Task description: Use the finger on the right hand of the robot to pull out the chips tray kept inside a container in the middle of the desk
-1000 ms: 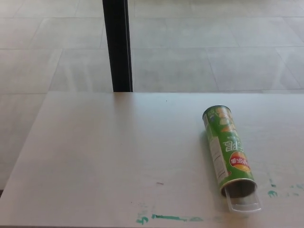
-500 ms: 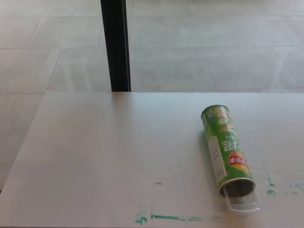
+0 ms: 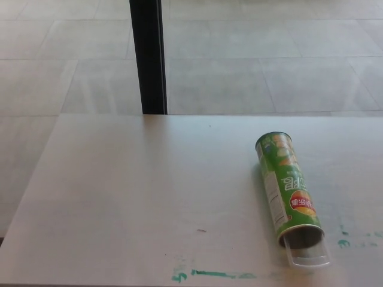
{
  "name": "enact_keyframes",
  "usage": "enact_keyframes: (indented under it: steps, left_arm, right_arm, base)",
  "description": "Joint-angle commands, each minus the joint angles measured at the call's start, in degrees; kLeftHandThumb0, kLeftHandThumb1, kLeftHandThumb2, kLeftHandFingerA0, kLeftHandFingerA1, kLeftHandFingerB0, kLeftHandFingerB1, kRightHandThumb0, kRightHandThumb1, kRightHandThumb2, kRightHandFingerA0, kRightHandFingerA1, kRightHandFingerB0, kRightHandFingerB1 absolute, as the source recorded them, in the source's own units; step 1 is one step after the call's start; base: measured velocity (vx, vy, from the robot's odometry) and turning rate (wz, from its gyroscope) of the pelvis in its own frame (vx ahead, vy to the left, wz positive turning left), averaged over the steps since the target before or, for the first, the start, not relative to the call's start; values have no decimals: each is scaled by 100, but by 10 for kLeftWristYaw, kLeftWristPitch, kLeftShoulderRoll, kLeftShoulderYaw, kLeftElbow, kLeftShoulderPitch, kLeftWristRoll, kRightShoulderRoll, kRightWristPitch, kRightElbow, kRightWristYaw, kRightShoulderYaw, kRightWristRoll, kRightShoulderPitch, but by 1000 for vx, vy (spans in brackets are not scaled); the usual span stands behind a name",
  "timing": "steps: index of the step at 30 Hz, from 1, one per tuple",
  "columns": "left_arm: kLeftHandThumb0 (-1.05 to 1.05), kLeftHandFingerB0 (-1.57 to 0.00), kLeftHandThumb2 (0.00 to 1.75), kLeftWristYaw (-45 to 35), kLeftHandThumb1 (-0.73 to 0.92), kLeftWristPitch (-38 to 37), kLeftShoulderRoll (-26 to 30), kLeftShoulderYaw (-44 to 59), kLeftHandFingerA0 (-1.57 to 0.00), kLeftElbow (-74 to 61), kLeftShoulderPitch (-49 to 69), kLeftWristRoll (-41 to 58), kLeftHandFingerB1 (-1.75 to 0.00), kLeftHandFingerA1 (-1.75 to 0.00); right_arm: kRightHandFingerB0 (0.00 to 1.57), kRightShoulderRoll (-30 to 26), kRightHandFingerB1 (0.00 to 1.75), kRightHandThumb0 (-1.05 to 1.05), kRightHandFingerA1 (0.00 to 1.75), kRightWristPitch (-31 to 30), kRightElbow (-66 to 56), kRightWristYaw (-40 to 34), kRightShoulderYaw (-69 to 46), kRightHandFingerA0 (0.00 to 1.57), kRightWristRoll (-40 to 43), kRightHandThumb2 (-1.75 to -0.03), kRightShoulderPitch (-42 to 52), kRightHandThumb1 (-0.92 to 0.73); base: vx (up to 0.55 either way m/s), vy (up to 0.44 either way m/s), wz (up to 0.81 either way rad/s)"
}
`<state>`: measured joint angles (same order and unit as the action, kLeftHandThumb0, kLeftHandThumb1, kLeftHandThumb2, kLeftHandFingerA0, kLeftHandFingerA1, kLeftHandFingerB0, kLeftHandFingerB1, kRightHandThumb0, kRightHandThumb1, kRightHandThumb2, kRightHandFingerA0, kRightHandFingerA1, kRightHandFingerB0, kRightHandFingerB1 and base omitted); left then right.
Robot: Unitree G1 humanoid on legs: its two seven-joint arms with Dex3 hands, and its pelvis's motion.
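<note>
A green chips can point(image 3: 287, 188) lies on its side on the right part of the pale desk point(image 3: 149, 191), its open mouth turned toward the near edge. A clear plastic tray point(image 3: 308, 256) sticks a short way out of that mouth and rests on the desk. Neither of my hands shows in the head view.
A black post point(image 3: 148, 57) stands behind the desk's far edge, over a tiled floor. Green paint smears point(image 3: 212, 274) mark the desk near its front edge, with smaller ones point(image 3: 343, 242) right of the can.
The whole picture shifts a few pixels left and back, so the camera moved. The can and tray lie where they were.
</note>
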<state>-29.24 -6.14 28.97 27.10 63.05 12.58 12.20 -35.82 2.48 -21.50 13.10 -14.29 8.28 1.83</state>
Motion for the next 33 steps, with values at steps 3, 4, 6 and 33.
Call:
enact_keyframes:
  steps: [3,4,6,33]
  left_arm:
    - [-73,-33,62,-7,72,-10,14,-2,-32,-7,5,7,-56,-75]
    - [-73,-34,62,-7,72,-11,15,-3,-32,-1,2,6,-55,-70]
    - [-72,-34,62,-3,71,-12,17,-3,-32,9,-3,5,-54,-70]
    - [-71,-34,62,-2,72,-17,20,-7,-33,16,-5,6,-55,-72]
  right_arm:
    - [35,-30,42,-25,96,-12,32,53,67,87,-65,-58,-23,-60]
    - [36,-30,43,-25,98,-12,38,53,73,88,-70,-57,-28,-59]
    - [38,-30,42,-25,103,-18,49,56,86,87,-77,-56,-40,-57]
    - [54,-88,49,-12,149,103,187,21,213,79,-317,-59,-82,-54]
  base:
    - [0,0,0]
    - [0,0,0]
    - [0,0,0]
    - [0,0,0]
